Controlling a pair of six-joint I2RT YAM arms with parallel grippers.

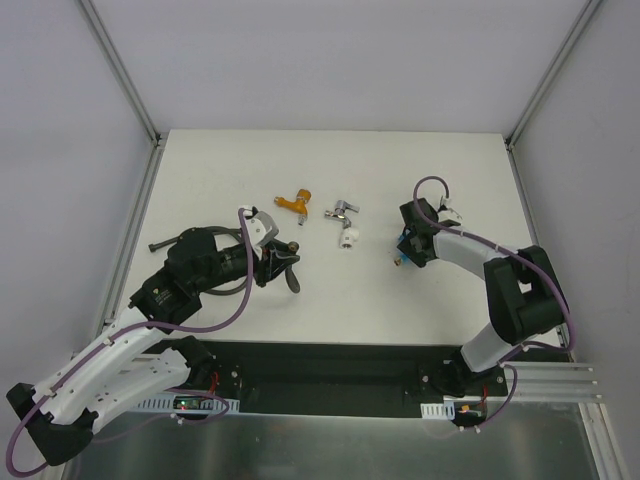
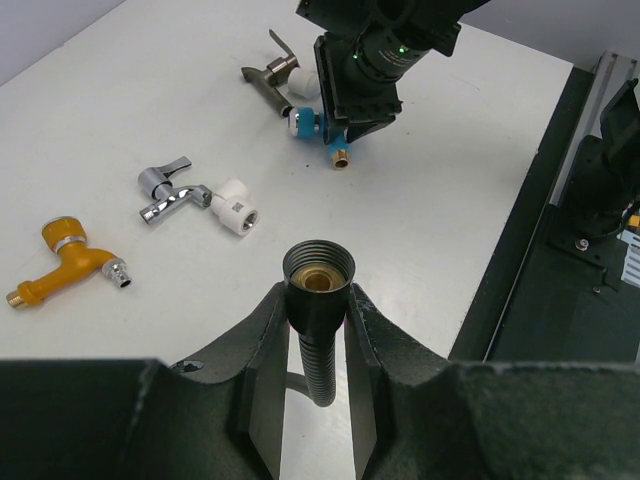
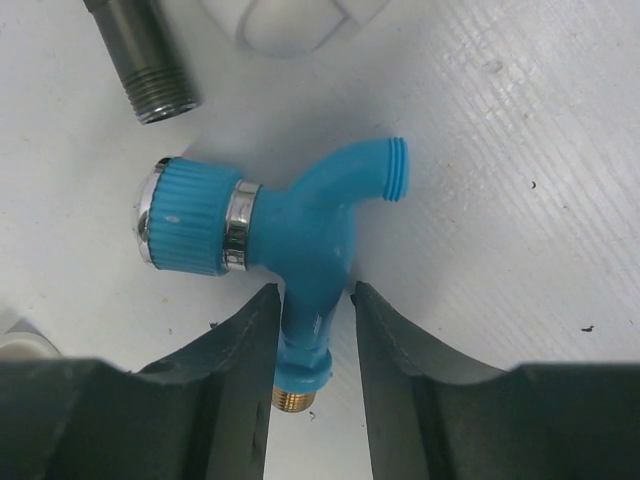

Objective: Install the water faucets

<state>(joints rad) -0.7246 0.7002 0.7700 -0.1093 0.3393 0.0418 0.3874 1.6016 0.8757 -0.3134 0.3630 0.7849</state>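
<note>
My left gripper (image 2: 318,296) is shut on the threaded end nut of the long dark hose (image 2: 318,275), held above the table; in the top view it (image 1: 284,266) is left of centre. My right gripper (image 3: 310,292) is open, low over the table, its jaws astride the stem of the bright blue faucet (image 3: 300,225), with a small gap on the right side. The blue faucet (image 2: 312,126) lies flat. The orange-brass faucet (image 1: 295,203) and the chrome faucet (image 1: 342,209) lie at mid table. The dark grey-brown faucet (image 3: 148,60) lies just beyond the blue one.
A white elbow fitting (image 1: 347,238) is on the chrome faucet's end. Another white elbow (image 2: 301,80) is on the dark faucet. The hose's far part (image 1: 168,240) trails left behind my left arm. A black rail (image 1: 330,370) runs along the near table edge.
</note>
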